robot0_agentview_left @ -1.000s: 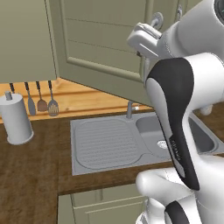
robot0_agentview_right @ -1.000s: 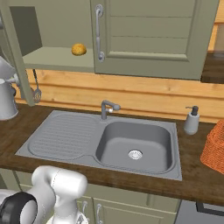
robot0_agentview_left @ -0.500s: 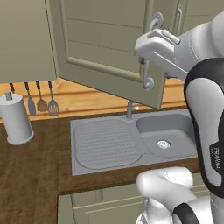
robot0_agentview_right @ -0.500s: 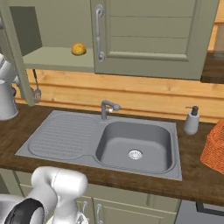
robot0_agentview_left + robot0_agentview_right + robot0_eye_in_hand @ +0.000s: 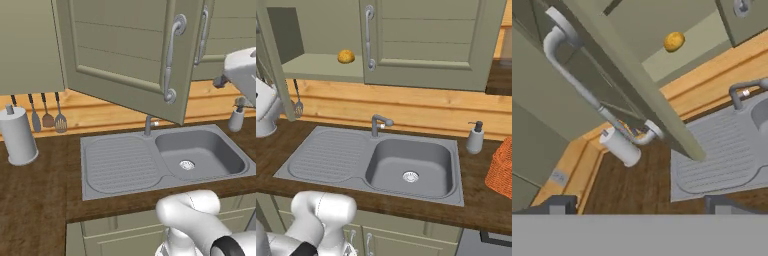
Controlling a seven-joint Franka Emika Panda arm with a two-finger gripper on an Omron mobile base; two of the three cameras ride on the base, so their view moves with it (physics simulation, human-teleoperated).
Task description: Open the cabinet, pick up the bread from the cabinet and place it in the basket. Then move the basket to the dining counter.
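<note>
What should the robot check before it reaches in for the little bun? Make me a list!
1. Cabinet door swung open: ok, the shelf is uncovered in the right base view.
2. Bread in sight and free: ok, it sits alone on the cabinet shelf.
3. Gripper empty: ok, nothing lies between its tips in the hand view, and they stand apart.
4. Clear path to the bun: not ok, the open door's edge and its bar handle cross the hand view between the gripper and the bun.
5. Basket ready: cannot tell, it sits at the picture's right edge and its inside is hidden.
</note>
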